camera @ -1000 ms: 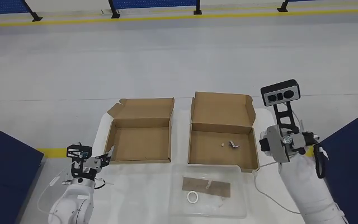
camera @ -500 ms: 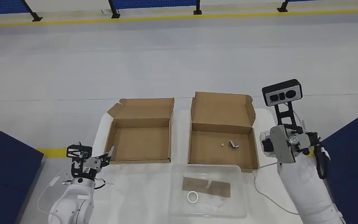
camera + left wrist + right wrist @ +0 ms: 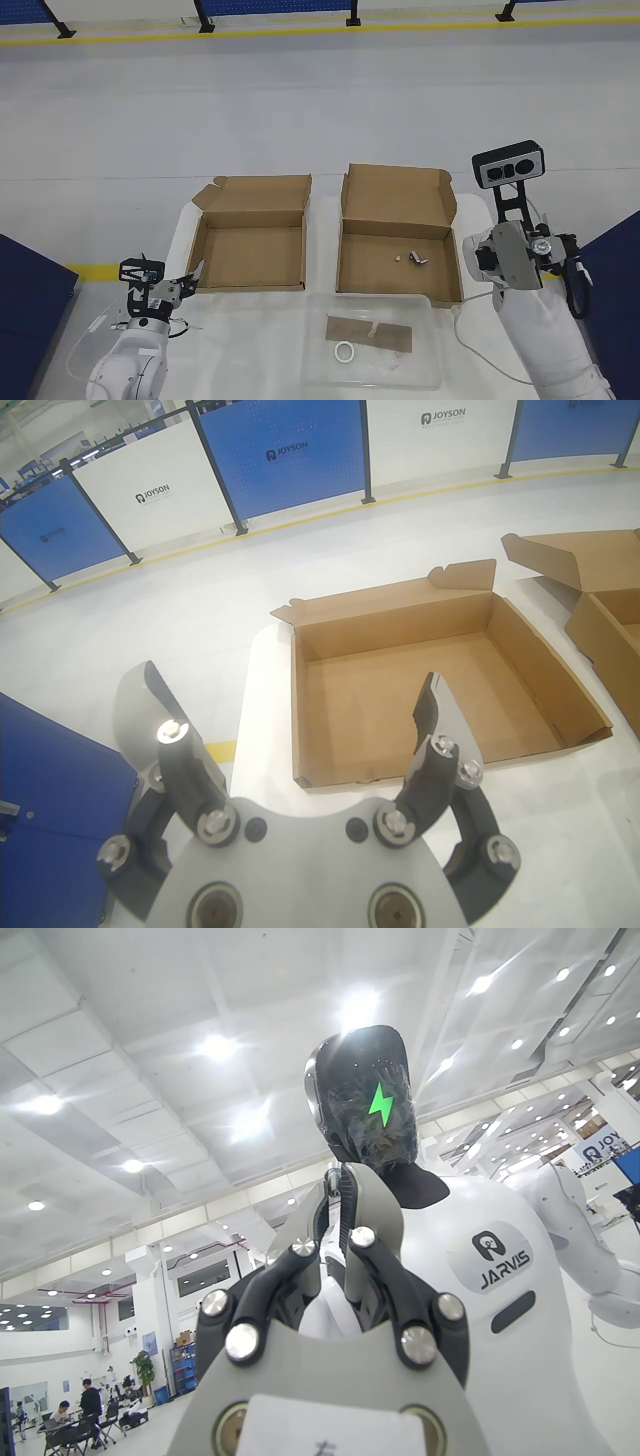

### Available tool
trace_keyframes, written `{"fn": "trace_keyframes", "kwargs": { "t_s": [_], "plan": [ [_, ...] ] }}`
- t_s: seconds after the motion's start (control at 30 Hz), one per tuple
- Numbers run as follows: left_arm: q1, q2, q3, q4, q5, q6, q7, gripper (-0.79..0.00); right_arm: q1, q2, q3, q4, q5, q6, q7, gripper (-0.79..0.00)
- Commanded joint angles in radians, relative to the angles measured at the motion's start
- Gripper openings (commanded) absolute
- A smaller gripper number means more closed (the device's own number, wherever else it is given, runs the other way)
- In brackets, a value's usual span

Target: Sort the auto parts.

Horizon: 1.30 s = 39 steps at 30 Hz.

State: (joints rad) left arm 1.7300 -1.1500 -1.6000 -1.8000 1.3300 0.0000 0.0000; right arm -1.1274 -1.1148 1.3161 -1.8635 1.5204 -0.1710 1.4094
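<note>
Right gripper (image 3: 334, 1190) sat high beside the table's (image 3: 250, 330) right edge, turned up toward the ceiling. Its fingers were pinched almost together on what looked like 1 small threaded metal part (image 3: 333, 1173) at the very tips; I could not tell what kind. Well below it and to its left, 2 more small parts (image 3: 418, 258) lay in the right cardboard box (image 3: 385, 280), close to the back wall. Left gripper (image 3: 290, 676) hung at the table's near-left corner, fingers spread wide and holding nothing, with the left cardboard box (image 3: 430, 700) just ahead of it. At the near edge, 1 clear tray (image 3: 428, 345) held a cardboard strip (image 3: 385, 335) and 1 white ring (image 3: 345, 352). From above, the 2 boxed parts were too small for me to identify, and the tray's clear walls were hard to trace against the white table.
</note>
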Motion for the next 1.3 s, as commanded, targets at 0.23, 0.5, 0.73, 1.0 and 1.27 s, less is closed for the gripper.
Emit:
{"fn": "trace_keyframes", "kwargs": {
  "t_s": [0.23,0.5,0.73,1.0,1.27],
  "plan": [
    [0.0,0.0,0.0,0.0,0.0,0.0,0.0,0.0,-0.003,0.0,0.002,-0.004,-0.006,0.002,-0.015,-0.785],
    [0.0,0.0,0.0,0.0,0.0,0.0,0.0,0.0,-0.073,0.016,0.076,0.017,-0.21,0.098,0.015,-0.785],
    [0.0,0.0,0.0,0.0,0.0,0.0,0.0,0.0,-0.195,0.038,0.151,0.016,-0.407,0.156,0.079,-0.785],
    [0.0,0.0,0.0,0.0,0.0,0.0,0.0,0.0,-0.231,0.041,0.156,0.009,-0.435,0.156,0.092,-0.785],
    [0.0,0.0,0.0,0.0,0.0,0.0,0.0,0.0,-0.206,0.058,0.194,-0.001,-0.639,0.227,0.067,-0.785]
  ]
}}
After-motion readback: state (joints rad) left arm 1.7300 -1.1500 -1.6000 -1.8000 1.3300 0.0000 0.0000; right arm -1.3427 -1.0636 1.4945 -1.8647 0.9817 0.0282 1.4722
